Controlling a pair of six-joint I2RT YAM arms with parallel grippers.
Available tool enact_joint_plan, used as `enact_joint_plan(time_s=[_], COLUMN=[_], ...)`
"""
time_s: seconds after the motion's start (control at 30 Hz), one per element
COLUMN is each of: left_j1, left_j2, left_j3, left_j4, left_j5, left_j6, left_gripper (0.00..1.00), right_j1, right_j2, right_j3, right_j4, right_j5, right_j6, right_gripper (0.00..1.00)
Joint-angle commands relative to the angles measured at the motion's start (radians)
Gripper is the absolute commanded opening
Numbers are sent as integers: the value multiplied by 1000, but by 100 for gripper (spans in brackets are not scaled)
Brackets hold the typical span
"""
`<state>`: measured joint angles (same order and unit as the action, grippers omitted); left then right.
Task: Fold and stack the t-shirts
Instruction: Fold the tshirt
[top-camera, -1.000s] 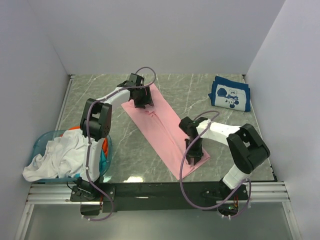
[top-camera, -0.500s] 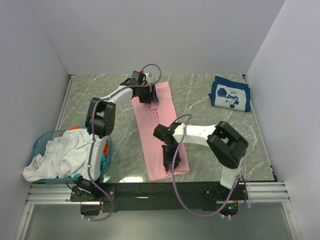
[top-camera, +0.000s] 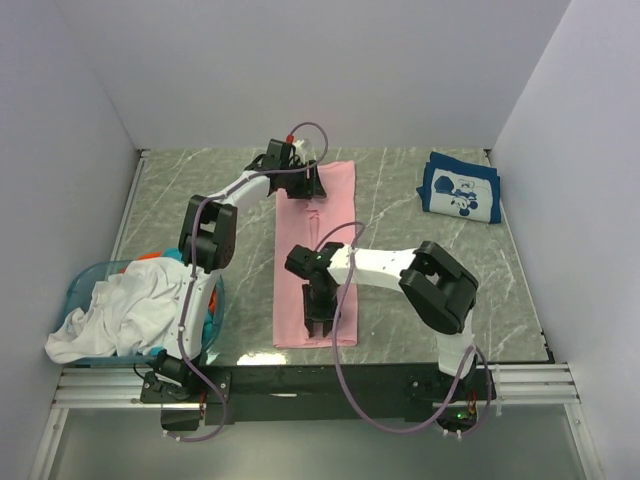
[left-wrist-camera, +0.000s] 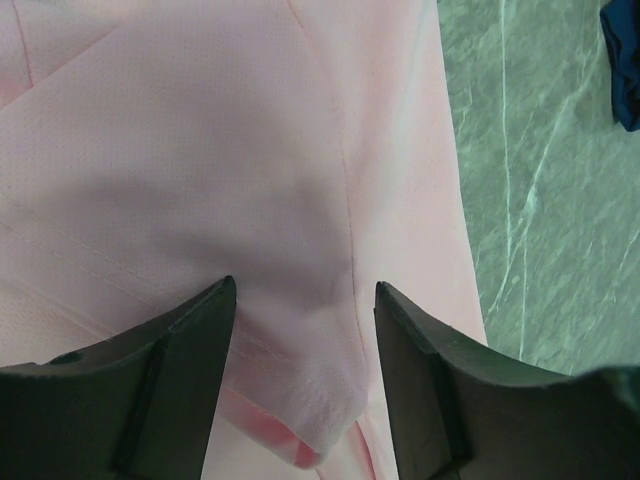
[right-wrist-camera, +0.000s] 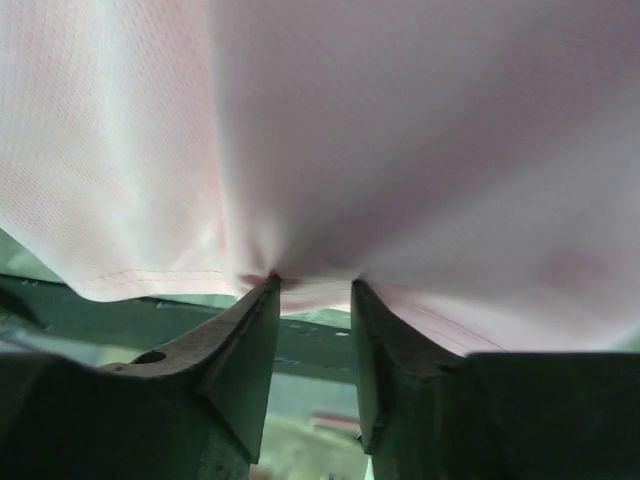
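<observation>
At far left, blue basket (top-camera: 80, 275): translucent and round, it sits at the near left corner of the table (top-camera: 400, 200), beside the left arm.
Basket contents: a crumpled white t-shirt (top-camera: 120, 315) is heaped on top and spills over the near rim. Orange cloth (top-camera: 212, 292) and teal cloth (top-camera: 205, 322) show at its right side.
Left gripper (top-camera: 306, 185): reaches to the far end of the light pink t-shirt (top-camera: 320, 212). In its wrist view the left gripper (left-wrist-camera: 305, 290) has its fingers (left-wrist-camera: 185, 370) partly apart, with a raised fold of the pink cloth bunched between them, but it does not have hold of that end.
Light pink t-shirt, lie: folded into a long narrow strip, it lies on the table about midway across. It runs from far to near, and its near end is close to the front edge.
Right gripper (top-camera: 318, 325): sits down on the near end of the strip, with its arm bent across to the left. In its wrist view the right gripper (right-wrist-camera: 312, 285) has its fingers (right-wrist-camera: 245, 350) a little apart, at the pink hem just above the table.
Navy t-shirt (top-camera: 460, 190): folded with the white cartoon print facing up, it lies at the far right corner. It is well apart from the pink strip and from both grippers.
Table surface: green with a marble pattern.
</observation>
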<state>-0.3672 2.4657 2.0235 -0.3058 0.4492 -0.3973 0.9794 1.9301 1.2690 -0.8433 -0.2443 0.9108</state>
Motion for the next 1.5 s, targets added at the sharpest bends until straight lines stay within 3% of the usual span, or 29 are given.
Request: enact_joint_plan(time_s=[0.0,0.33,0.43,0.67,0.93,1.23,1.47], left_j1=[-4,-6,-13,-39,-174,-216,-254], left_j2=[-86,-310,-442,-845,-1238,-1473,-1429], left_j3=[-29,-17,-144,-709,-1118,-1371,-1355], left_j4=[79,85,33,-27,-153,-190,-233], left_j5=[6,-15,-69,-210,-366,-268,-299], left_j6=[-43,-147,-112,-69,-130,-213,-297], left_gripper=[64,66,66,65,65,66,69], right_j1=[7,-28,-56,-126,-154,-154,-154], right_j2=[-132,-428,-460,-439,-375,-304,-338], right_j3=[-3,-233,-299,-350,-313,-306,-358], right_j4=[-72,-140,-103,-11,24,15,24], right_j5=[132,221,209,169,134,71,53], right_j6=[-20,-18,-35,-131,-220,-274,-265], right_gripper=[43,54,54,55,55,54,51])
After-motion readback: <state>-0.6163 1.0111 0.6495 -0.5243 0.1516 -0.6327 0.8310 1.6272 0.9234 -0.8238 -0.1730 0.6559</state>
